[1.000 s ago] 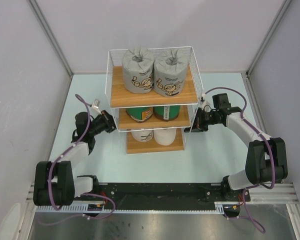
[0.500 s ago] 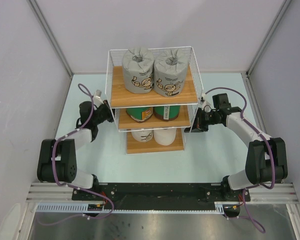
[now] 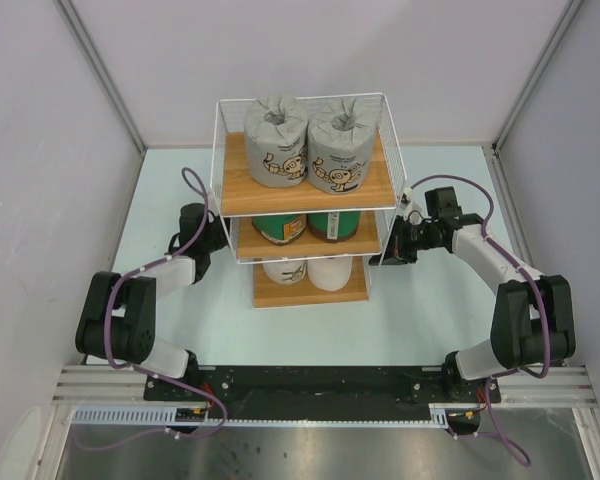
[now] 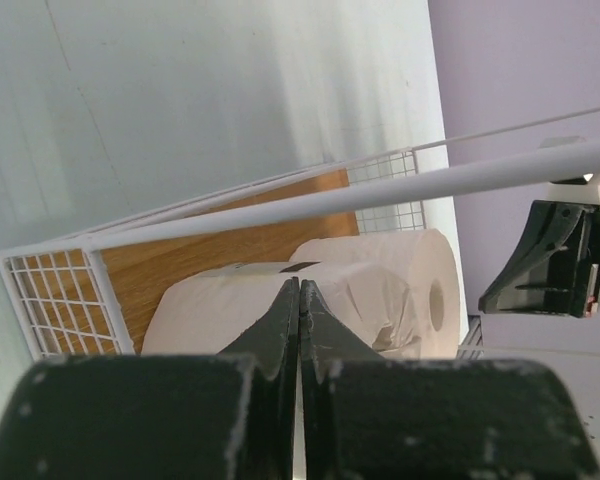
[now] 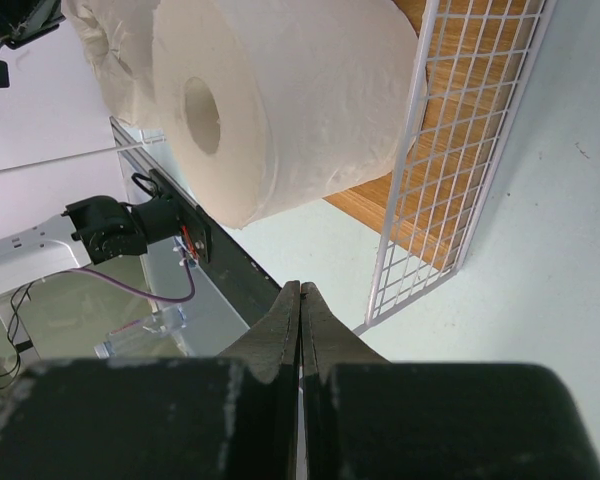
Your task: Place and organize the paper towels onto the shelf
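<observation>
Shelf: the three-tier white wire rack with light-brown wooden boards (image 3: 236,186) stood on the pale green tabletop (image 3: 420,310).
Rolls: grey cartoon-print paper rolls (image 3: 278,140) sat on the top tier, green-wrapped rolls (image 3: 280,228) on the middle one, and a white-wrapped roll (image 3: 283,270) beside a bare white roll (image 3: 330,272) on the bottom.
Left pincer (image 4: 300,285): fingers pressed together and empty, reaching in past the rack's left side, near the white-wrapped roll.
Right pincer (image 5: 300,290): fingers together and empty, outside the right mesh, near the bare white roll.

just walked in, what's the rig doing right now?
All six rolls sit on the shelf: two grey-wrapped rolls on top, two green rolls in the middle, two white rolls at the bottom. The left gripper and right gripper flank the shelf, both shut and empty.
</observation>
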Available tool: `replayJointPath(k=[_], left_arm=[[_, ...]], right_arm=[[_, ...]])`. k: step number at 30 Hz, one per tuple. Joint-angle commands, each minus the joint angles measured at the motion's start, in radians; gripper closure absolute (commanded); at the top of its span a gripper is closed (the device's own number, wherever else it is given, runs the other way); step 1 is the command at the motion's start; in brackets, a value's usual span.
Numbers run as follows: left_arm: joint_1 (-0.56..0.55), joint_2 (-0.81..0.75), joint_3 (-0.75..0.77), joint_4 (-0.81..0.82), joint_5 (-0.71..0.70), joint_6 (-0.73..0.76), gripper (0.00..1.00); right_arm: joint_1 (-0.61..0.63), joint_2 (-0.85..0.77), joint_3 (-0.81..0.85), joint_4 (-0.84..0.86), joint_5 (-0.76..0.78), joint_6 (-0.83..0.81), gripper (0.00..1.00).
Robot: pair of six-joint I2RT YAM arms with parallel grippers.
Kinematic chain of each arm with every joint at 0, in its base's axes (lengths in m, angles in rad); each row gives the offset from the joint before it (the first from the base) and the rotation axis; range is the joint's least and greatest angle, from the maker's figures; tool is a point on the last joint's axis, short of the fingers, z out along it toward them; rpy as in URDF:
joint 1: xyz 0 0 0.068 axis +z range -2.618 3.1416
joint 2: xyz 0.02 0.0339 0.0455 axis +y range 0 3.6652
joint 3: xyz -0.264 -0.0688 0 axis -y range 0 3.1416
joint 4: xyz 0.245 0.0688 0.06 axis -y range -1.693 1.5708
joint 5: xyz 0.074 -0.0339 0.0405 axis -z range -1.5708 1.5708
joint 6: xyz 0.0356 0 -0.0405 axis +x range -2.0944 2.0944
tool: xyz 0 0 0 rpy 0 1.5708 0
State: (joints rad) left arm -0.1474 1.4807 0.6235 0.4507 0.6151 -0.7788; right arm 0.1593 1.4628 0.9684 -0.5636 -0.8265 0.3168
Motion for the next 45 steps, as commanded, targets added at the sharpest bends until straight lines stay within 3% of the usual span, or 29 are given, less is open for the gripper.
replayJointPath(k=[1,15,20,28,32,36,37,40,41,42,43,44,45], left_arm=[[-0.012,-0.030,-0.021,-0.012,-0.026,0.047,1.00],[-0.017,-0.114,-0.082,-0.029,-0.032,0.046,1.00],[0.023,-0.141,-0.007,-0.141,-0.040,0.046,1.00],[0.129,-0.336,-0.005,-0.303,-0.078,0.069,1.00],[0.143,-0.460,0.019,-0.490,-0.199,0.130,0.96],[0.177,-0.585,0.056,-0.711,-0.353,0.179,0.91],[0.181,-0.606,0.070,-0.739,-0.383,0.187,0.89],[0.184,-0.698,0.091,-0.814,-0.440,0.220,0.66],[0.184,-0.717,0.099,-0.834,-0.455,0.236,0.47],[0.184,-0.753,0.105,-0.854,-0.474,0.242,0.38],[0.183,-0.770,0.116,-0.886,-0.500,0.248,0.29],[0.183,-0.783,0.120,-0.900,-0.514,0.259,0.10],[0.183,-0.810,0.125,-0.912,-0.525,0.262,0.04]], right_arm=[[-0.004,-0.002,0.004,0.005,0.000,-0.010,1.00],[-0.004,-0.007,0.004,0.013,0.003,-0.005,1.00],[-0.020,-0.044,0.004,0.019,0.036,0.018,1.00],[-0.096,-0.149,0.006,0.050,0.125,0.073,1.00],[-0.121,-0.205,0.006,0.068,0.228,0.113,1.00],[-0.132,-0.277,0.004,0.074,0.398,0.123,0.81],[-0.132,-0.289,0.004,0.076,0.421,0.125,0.69],[-0.136,-0.349,0.004,0.070,0.513,0.127,0.47],[-0.136,-0.366,0.004,0.067,0.535,0.128,0.43],[-0.136,-0.393,0.006,0.059,0.576,0.127,0.28],[-0.138,-0.406,0.004,0.053,0.596,0.125,0.23],[-0.136,-0.418,0.004,0.048,0.619,0.123,0.17],[-0.136,-0.447,0.004,0.036,0.673,0.125,0.15]])
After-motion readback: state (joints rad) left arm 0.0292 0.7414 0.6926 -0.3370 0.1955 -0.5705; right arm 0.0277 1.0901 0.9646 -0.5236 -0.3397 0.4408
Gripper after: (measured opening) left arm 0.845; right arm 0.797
